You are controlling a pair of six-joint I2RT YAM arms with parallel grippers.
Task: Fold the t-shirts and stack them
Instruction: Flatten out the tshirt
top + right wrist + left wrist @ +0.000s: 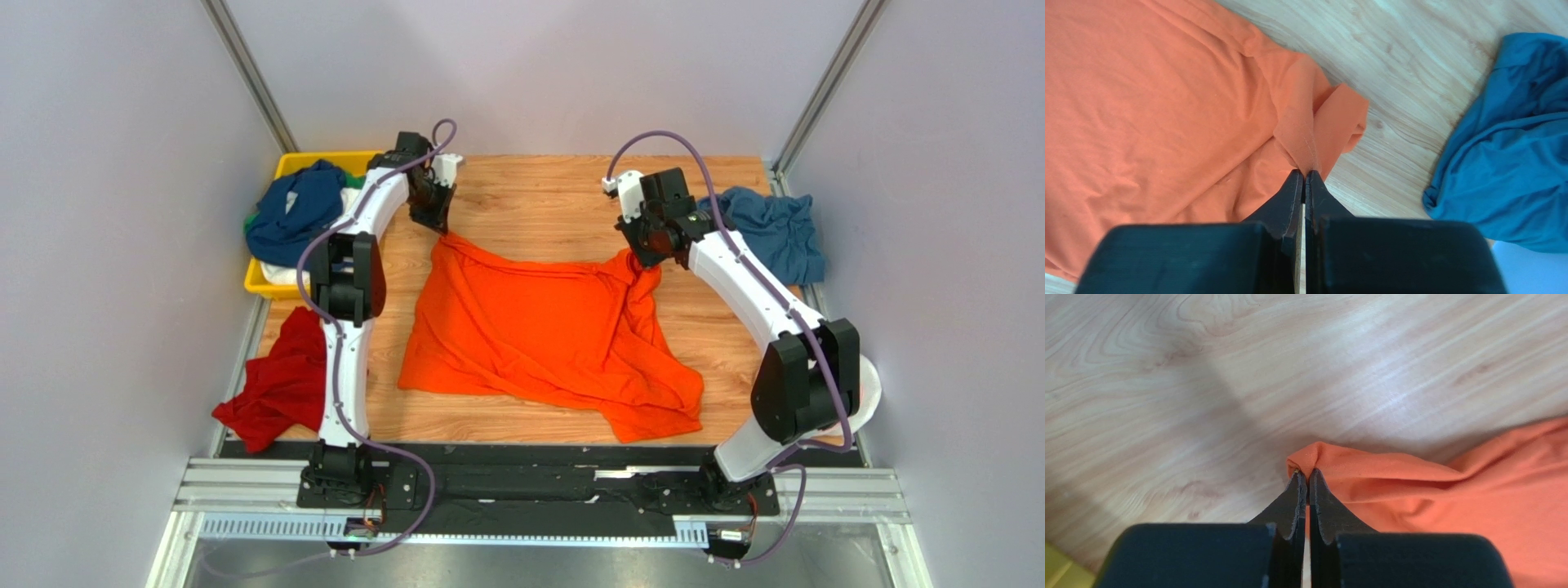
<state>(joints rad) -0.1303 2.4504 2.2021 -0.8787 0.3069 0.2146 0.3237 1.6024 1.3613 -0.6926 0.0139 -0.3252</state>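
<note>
The bright orange t-shirt (pixel 540 331) lies rumpled and creased in the middle of the table (pixel 552 196). The left gripper (pixel 1307 473) is clamped tight on its 11 o'clock corner, and the right gripper (pixel 1303 174) is clamped tight on a folded flap at 1 o'clock.

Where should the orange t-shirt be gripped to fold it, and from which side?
At its two far corners, from above: the orange t-shirt lies spread out, with those corners bunched into peaks. The left gripper is shut on the left one, the right gripper on the right.
</note>
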